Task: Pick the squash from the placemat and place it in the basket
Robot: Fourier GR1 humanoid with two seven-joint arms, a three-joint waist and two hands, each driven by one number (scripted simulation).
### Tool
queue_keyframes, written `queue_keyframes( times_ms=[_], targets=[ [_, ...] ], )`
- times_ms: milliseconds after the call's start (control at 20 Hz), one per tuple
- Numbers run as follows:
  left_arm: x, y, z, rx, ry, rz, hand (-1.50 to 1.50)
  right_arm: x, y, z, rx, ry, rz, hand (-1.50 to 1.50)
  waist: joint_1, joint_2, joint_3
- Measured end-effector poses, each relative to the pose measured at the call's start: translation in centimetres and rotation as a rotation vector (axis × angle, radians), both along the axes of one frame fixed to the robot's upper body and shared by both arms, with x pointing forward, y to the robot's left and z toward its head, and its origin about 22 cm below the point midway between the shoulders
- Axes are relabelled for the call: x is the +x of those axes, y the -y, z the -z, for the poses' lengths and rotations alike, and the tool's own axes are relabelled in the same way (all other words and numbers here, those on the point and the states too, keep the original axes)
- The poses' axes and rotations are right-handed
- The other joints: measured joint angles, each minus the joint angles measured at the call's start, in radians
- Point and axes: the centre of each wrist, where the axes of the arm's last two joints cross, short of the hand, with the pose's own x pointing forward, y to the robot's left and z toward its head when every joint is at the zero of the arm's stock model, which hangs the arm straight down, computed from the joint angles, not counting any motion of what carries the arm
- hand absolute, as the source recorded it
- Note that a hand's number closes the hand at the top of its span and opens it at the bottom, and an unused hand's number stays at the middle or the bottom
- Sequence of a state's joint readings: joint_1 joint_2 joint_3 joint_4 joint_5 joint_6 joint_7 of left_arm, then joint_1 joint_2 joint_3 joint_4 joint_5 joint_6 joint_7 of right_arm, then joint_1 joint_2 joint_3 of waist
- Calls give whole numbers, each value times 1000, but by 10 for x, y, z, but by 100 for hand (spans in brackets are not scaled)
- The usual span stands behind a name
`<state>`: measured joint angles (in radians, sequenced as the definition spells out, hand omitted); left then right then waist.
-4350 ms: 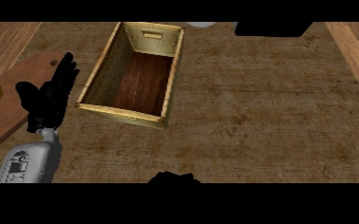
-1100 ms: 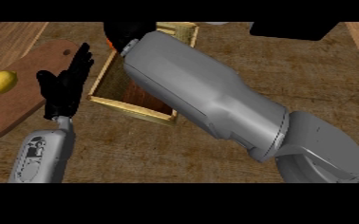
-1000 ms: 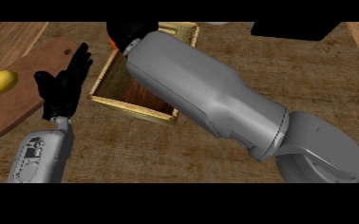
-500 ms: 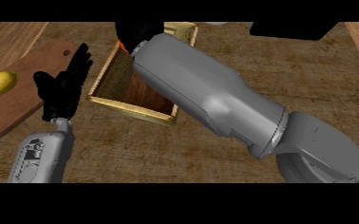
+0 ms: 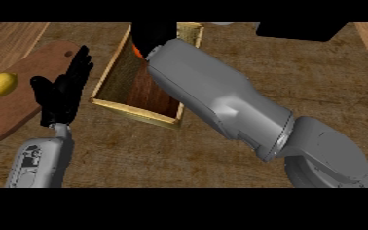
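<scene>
right hand (image 5: 155,35) has crept further in over basket (image 5: 137,113) since half a second back | fingers curled round squash (image 5: 135,51), orange sliver showing, above basket's far end | left hand (image 5: 63,93) spread, resting at left | judgement: release is next

Legible text, labels, brand marks, numbers, signs: none on any surface in the head view. Small dark marks stand on a pale panel of the left forearm (image 5: 30,158), too small to read as letters or figures.
</scene>
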<state>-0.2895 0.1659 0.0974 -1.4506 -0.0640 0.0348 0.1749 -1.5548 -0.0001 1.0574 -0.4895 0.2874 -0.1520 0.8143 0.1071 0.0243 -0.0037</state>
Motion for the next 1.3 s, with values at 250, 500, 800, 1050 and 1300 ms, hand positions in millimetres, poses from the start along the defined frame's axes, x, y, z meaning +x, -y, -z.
queue_keyframes(
  times_ms=[250,500,800,1050,1300],
  targets=[
    [-2,3,0,0,-1,0,0,-1,2,7,-2,-58,1,150,-4,-1,0],
    [-2,2,-2,0,9,-2,0,2,6,13,7,-95,18,150,0,0,0],
    [-2,1,0,-1,0,0,0,2,8,17,18,-171,78,150,-1,-1,0],
    [1,-3,-2,-4,0,-7,0,0,7,19,45,-193,137,-150,-7,-2,0],
    [2,-4,-4,-4,3,-11,0,-1,4,10,193,-113,119,-150,-9,-2,1]
  ],
)
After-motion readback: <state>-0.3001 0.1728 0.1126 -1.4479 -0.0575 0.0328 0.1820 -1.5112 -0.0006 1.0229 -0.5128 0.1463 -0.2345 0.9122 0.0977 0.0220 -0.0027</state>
